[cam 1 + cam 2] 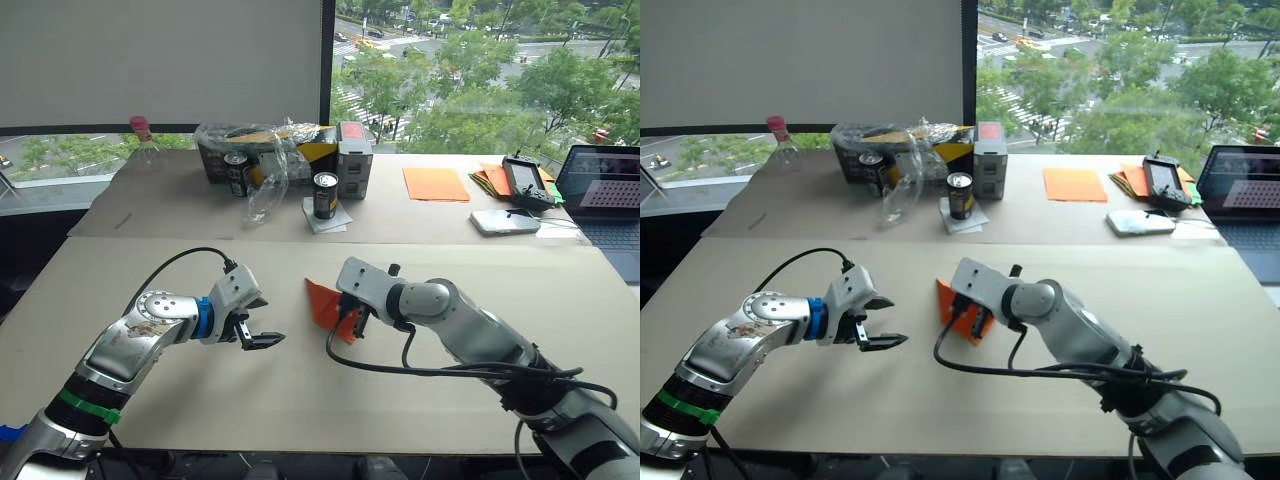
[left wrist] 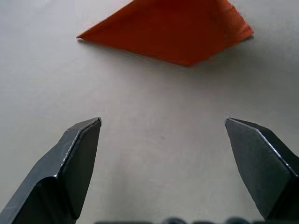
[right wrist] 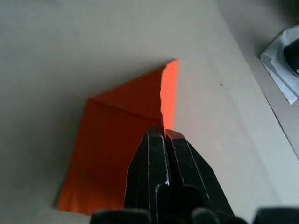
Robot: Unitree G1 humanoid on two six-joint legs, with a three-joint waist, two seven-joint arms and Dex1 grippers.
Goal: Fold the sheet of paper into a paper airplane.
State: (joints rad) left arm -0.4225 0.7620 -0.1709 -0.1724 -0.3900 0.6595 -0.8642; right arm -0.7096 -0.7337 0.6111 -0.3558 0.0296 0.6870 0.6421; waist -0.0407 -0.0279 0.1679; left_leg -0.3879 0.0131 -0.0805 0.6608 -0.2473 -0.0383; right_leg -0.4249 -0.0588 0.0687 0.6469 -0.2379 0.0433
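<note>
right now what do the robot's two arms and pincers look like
Both arms are silver-grey metal with rounded joints and looping black cables. The left arm carries a blue ring at the wrist and a green band near the elbow, with scuffed, worn patches on its shell. The left pincer and right pincer each have two black, angular, tapered fingers.

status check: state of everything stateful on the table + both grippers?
sheet of paper: folded into a layered wedge, on the near table, pinched at its edge by the right gripper
right gripper: shut on the paper
left gripper: open, holding nothing, apart from the paper
laptop: lid open, screen lit
cans: upright, two of them
plastic bottle: upright, red cap on
smooth orange sheet: flat, unfolded
</note>
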